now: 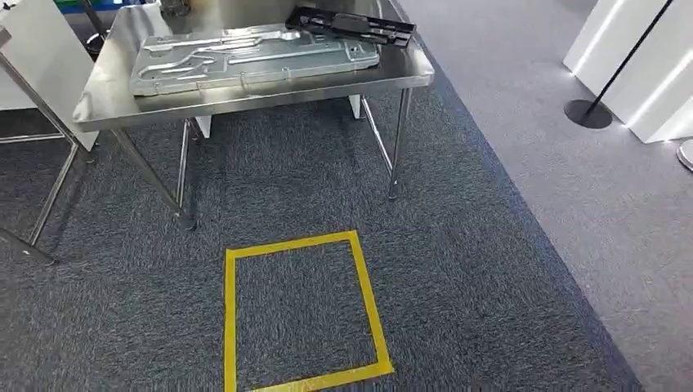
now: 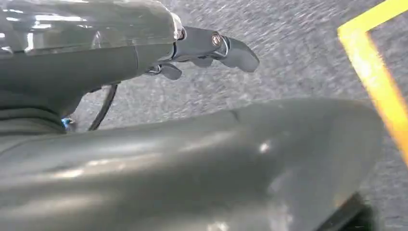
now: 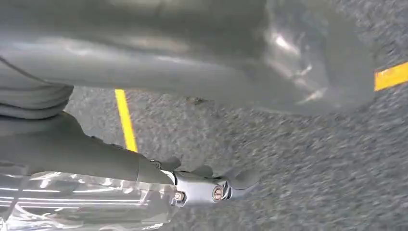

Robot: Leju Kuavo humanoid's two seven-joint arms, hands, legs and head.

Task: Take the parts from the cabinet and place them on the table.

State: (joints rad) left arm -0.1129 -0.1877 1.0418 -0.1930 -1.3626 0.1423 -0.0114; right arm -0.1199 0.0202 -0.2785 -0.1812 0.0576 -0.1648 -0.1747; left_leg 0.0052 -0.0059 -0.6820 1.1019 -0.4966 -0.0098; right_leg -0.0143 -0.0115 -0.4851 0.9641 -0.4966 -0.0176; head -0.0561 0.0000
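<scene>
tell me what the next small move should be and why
Probably turn away toward the cabinet for another part. Both the left hand and right hand hang over the carpet holding nothing, while the silver panel and black tray already lie on the steel table.

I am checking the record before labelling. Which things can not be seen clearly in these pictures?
- Head view: the far end of the steel table is cut by the top edge; the black tray hides one corner of the metal panel.
- Left wrist view: the left hand is blurred, so its finger pose is unclear.
- Right wrist view: the right hand is likewise blurred.
</scene>
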